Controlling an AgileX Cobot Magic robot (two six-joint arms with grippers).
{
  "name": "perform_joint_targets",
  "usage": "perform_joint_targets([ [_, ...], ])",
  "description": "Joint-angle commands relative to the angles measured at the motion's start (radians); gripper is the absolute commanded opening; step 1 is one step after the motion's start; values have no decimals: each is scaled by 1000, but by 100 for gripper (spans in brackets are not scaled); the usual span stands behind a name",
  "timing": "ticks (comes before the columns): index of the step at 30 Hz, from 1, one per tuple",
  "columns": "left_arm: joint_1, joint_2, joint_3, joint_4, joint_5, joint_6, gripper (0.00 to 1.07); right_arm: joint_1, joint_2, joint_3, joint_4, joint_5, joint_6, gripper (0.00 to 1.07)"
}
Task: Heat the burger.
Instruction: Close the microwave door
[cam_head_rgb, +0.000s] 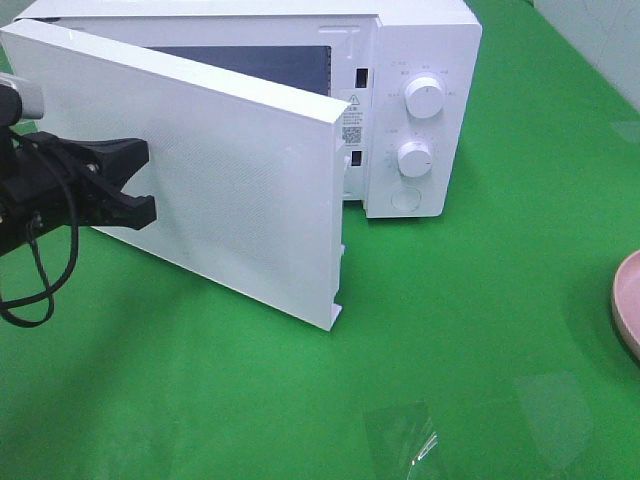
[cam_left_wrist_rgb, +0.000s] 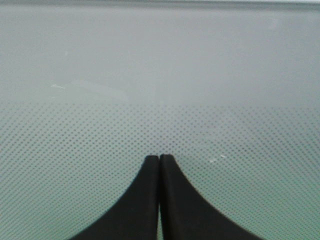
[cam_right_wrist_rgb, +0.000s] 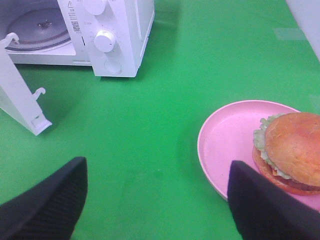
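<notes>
A: Where does the round burger (cam_right_wrist_rgb: 292, 150) with the golden-brown bun and ruffled green lettuce sit?

B: On the round pink plate (cam_right_wrist_rgb: 227, 137), toward one side of it, with a bare stretch of plate beside it. The plate lies on the green table surface (cam_head_rgb: 470, 300), at its right edge as the high camera shows it, where only a sliver of the pink rim (cam_head_rgb: 627, 300) shows. The burger itself is out of that view.

A: And the right gripper (cam_right_wrist_rgb: 155, 200)?

B: Its two black fingers (cam_right_wrist_rgb: 47, 200) stand wide apart and hold nothing. It hangs above the green surface, one finger over the near rim of the plate, apart from the burger.

A: What of the white microwave oven (cam_head_rgb: 420, 90)?

B: It stands at the far edge of the table, left of the middle. Its white door (cam_head_rgb: 215, 190) with the dotted window swings open toward the front. Two round white knobs (cam_head_rgb: 424, 98) and a round button sit on its control panel. The right wrist camera shows the glass turntable (cam_right_wrist_rgb: 37, 25) inside the cavity, bare.

A: And the left gripper (cam_head_rgb: 140, 182)?

B: Its black fingers (cam_left_wrist_rgb: 145, 200) are pressed together, with nothing between them. The tips point at the dotted face of the open door, very close; I cannot tell whether they touch it.
</notes>
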Motion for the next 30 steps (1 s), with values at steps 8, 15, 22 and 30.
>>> perform_joint_targets([
  [8,-80,62,-131,-56,75,7,0,-6,-23,0,-2,-1,-2,76],
  [15,-136,133,-247,-96,145,14,0,-6,-23,0,-2,-1,1,76],
  [22,-163,199,-352,-115,174,20,0,-6,-23,0,-2,-1,1,76],
  [30,-182,255,-459,-135,233,22,0,-6,-23,0,-2,-1,1,76],
])
